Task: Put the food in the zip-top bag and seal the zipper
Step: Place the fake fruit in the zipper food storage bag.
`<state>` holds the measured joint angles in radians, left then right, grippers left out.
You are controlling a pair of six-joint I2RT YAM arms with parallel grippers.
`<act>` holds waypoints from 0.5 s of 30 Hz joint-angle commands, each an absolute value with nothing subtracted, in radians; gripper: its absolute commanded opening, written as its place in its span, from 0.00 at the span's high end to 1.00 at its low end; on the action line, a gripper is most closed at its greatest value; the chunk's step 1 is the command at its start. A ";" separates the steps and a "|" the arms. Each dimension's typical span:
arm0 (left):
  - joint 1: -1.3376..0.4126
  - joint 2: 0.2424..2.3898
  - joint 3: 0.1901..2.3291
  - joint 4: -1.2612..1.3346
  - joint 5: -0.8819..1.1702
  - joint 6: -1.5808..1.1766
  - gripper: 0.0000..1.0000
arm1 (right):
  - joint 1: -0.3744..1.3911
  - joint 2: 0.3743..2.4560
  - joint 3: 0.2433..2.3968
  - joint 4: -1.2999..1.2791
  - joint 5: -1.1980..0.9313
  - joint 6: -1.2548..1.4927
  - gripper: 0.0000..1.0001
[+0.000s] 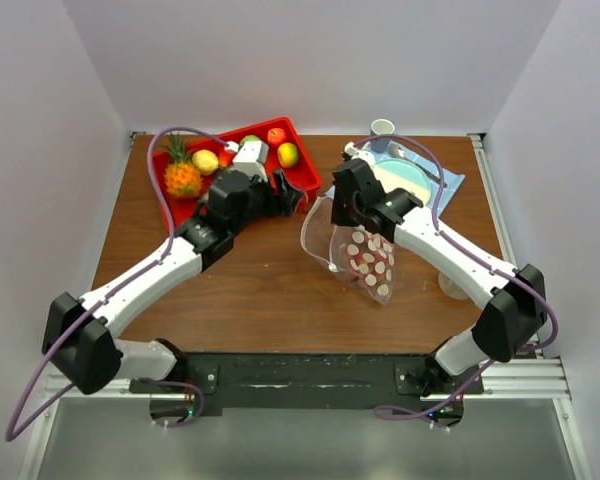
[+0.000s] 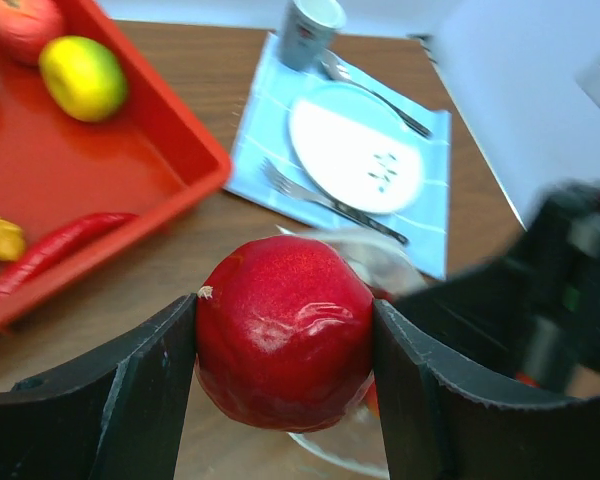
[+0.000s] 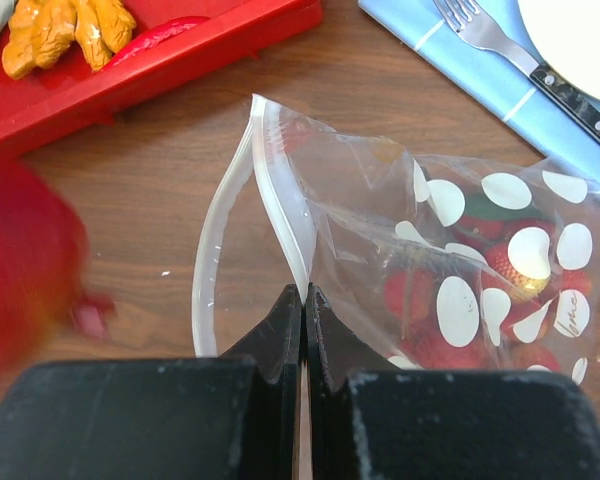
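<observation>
My left gripper (image 2: 283,305) is shut on a round red toy fruit (image 2: 285,345) and holds it above the table, just short of the bag's open mouth. In the top view the left gripper (image 1: 291,197) sits at the red tray's right corner. My right gripper (image 3: 303,291) is shut on the zip-top bag's (image 3: 460,250) upper lip, holding the mouth open. The clear zipper strip (image 3: 216,240) bows out to the left. Red strawberries (image 3: 500,262) lie inside the dotted bag (image 1: 368,256). The red fruit shows blurred at the left of the right wrist view (image 3: 20,270).
A red tray (image 1: 302,166) at the back left holds a pineapple (image 1: 181,177), yellow, red and green fruits and a red chili (image 2: 60,245). A blue placemat (image 2: 260,140) with a plate (image 2: 355,150), fork, spoon and cup (image 1: 382,127) lies behind the bag.
</observation>
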<state>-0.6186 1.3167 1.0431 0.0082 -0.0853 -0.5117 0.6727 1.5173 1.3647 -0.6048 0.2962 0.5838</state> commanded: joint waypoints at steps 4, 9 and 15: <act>-0.738 1.308 0.996 -0.018 -0.121 -0.581 0.86 | 0.667 1.445 1.378 -0.566 0.298 0.653 1.00; -0.796 1.379 1.006 0.024 -0.150 -0.598 0.82 | 0.667 1.396 1.364 -0.574 0.298 0.672 1.00; -0.825 1.411 1.041 0.046 -0.153 -0.592 0.49 | 0.669 1.361 1.347 -0.571 0.276 0.680 1.00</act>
